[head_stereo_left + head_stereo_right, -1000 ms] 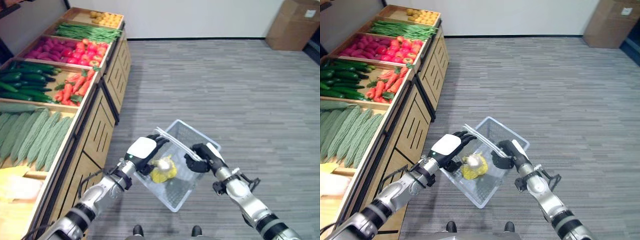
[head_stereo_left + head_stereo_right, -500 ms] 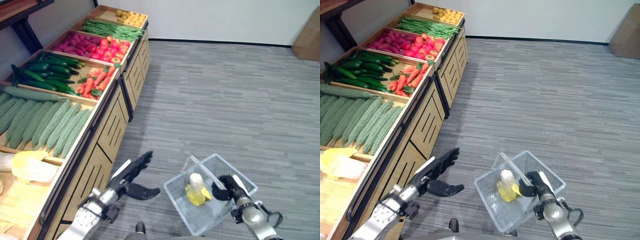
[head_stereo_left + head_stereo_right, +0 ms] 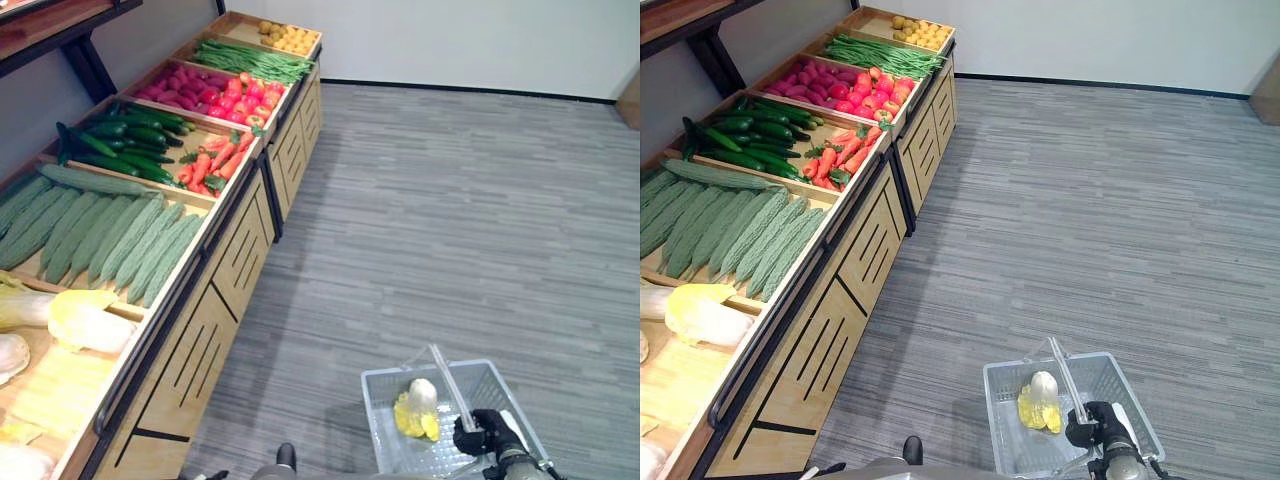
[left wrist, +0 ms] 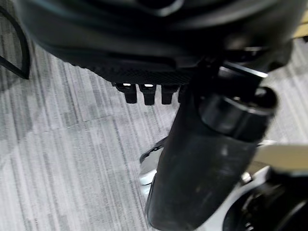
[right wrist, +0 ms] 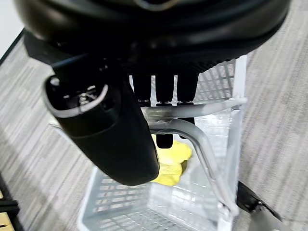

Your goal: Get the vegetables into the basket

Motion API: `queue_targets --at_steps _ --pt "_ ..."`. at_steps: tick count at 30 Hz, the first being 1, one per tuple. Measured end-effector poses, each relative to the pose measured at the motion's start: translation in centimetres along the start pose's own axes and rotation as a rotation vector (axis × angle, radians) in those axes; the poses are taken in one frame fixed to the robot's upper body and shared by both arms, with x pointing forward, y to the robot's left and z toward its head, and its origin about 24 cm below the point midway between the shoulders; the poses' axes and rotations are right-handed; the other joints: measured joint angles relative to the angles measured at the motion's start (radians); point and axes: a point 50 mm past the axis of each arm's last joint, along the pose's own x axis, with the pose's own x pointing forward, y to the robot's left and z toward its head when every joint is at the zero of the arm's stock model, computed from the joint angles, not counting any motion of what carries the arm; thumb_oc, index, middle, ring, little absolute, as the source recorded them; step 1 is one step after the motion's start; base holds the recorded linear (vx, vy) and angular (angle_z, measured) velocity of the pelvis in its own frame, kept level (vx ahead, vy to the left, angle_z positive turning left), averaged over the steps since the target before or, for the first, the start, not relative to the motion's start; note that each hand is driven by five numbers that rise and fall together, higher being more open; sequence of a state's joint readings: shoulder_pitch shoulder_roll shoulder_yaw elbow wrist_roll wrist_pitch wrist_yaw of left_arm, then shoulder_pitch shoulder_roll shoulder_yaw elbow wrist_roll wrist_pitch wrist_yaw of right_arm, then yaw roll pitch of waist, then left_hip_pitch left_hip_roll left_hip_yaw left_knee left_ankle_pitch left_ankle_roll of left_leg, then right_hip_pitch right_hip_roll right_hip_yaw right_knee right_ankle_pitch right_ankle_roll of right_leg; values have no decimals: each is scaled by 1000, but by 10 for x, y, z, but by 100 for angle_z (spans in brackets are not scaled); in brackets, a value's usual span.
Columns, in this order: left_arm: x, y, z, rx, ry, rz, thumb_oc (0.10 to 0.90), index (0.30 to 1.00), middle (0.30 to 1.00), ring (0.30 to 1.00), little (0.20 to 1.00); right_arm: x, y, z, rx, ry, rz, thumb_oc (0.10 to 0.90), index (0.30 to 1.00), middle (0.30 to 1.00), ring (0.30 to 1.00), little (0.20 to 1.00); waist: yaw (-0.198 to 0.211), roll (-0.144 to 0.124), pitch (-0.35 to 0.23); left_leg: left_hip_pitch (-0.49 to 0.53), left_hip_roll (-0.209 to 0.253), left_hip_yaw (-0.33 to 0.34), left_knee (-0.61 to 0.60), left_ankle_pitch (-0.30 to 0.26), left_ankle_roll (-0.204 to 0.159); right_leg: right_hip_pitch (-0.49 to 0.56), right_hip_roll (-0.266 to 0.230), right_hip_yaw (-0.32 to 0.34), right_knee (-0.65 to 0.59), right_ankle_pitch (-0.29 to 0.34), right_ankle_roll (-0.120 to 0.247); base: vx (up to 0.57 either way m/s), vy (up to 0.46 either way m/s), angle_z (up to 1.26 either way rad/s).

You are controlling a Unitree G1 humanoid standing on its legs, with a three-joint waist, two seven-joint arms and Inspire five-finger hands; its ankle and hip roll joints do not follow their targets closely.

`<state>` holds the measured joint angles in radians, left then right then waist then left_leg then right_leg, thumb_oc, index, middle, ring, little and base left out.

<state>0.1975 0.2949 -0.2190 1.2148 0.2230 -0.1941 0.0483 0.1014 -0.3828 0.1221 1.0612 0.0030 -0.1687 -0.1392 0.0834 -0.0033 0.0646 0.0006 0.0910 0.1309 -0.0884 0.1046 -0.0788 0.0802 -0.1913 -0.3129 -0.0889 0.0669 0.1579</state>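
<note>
A: Head cams — where from?
B: Both high up, looking down and fwd. Produce bench (image 3: 215, 225) runs along the left side, grey floor (image 3: 450, 200) to the right, basket (image 3: 385, 385) at the bottom edge. The two eyes share nearly the whole scene, just offset sideways a bit.

A: Right wrist cam?
B: V. close, looking along the right robot hand (image 5: 110, 139) down into the basket (image 5: 226, 86); the handle (image 5: 192, 134) runs past the fingers. Same basket as in the head views.

A: Left wrist?
B: Also v. close, along the left robot hand (image 4: 202, 159), facing the floor (image 4: 62, 144).
</note>
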Motion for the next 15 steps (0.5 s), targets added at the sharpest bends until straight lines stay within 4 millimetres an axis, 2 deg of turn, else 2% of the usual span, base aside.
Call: queue_targets --at_steps 5,8,9,11,12,13,15 --pt "3 9 7 29 9 95 900 1000 1000 1000 1000 0 4 -5 7 29 -7 400 300 300 300 300 -1 -12 5 -12 -6 13 0 -1 3 -19 -6 13 1 4 2 1 64 -7" --pt "7 12 20 11 -14 112 900 1000 1000 1000 1000 2 10 -5 14 55 -3 400 300 300 300 300 0 -24 13 -28 -10 14 1 -2 5 -35 -8 13 1 5 4 -12 78 0" --pt "10 16 29 -60 -29 140 900 1000 1000 1000 1000 3 16 0 24 54 9 400 300 300 300 300 1 -41 31 -33 -18 13 15 -8 8 -32 -13 11 1 5 4 -13 126 4" --pt "12 25 37 -93 -41 169 900 1000 1000 1000 1000 5 17 8 32 33 11 400 300 300 300 300 1 -58 73 -55 -27 10 49 -26 13 -34 -26 5 4 6 6 2 187 11" --pt "14 30 44 -135 -45 178 900 1000 1000 1000 1000 8 15 15 33 20 2 400 300 300 300 300 1 -65 102 -90 -38 2 104 -61 36 -55 -46 1 42 2 7 9 192 14" --pt "15 29 49 -153 -47 172 900 1000 1000 1000 1000 11 12 21 31 14 -11 400 300 300 300 300 -2 -58 118 -104 -44 1 124 -79 51 -87 -64 10 103 1 5 10 216 9" --pt "16 33 55 -141 -64 178 900 1000 1000 1000 1000 15 11 34 46 -18 -19 400 300 300 300 300 -13 -65 150 -84 -79 10 115 -88 79 -144 -109 45 240 1 2 39 190 -1"
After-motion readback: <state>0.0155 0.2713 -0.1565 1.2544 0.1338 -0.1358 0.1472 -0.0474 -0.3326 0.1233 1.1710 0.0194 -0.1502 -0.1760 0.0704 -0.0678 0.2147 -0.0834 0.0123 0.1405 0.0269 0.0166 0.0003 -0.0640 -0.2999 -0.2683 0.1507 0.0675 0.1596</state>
